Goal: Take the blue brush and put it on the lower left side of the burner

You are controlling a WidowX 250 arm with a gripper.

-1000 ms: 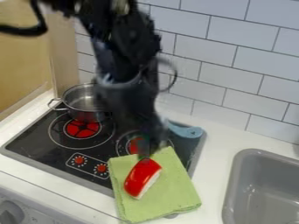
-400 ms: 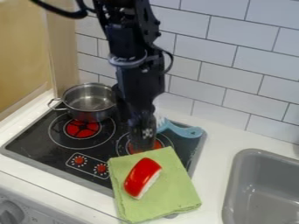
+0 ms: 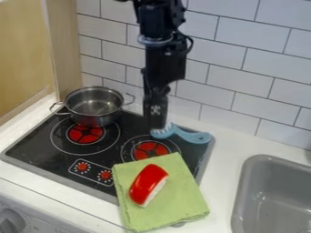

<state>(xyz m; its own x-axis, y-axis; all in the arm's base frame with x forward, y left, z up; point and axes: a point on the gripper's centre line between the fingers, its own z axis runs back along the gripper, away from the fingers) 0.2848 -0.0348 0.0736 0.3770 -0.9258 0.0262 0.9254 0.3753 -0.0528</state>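
Black and long, the gripper (image 3: 157,127) hangs down from the top, right by the head of the blue brush (image 3: 193,137), at the back of the stove (image 3: 36,154). I cannot tell if the gripper is apart or together, or if it touches the brush.

One second ago, the gripper was about as high as now, but nearer the front of the stove. It has gone back from there. Now more of the right burner (image 3: 150,149) shows, and so do the brush's head and the pot's (image 3: 91,120) right handle. The brush is in the same spot, and so are the pot, the cloth and the red thing.

Now to count! One blue brush lies at the back right part of the stove, with its white bristles up and its handle at the stove's right edge. There are two burners, both red in the middle: the right one and the left burner (image 3: 85,134). One shiny pot sits behind the left one, and it has two handles. Two little red dials (image 3: 94,171) are at the front of the stove. One green cloth lies partly on the stove and partly on the white table (image 3: 222,182). One red thing with a white edge is on the cloth. One gray sink (image 3: 264,157) is on the right. One gray knob (image 3: 11,221) is at the bottom left.
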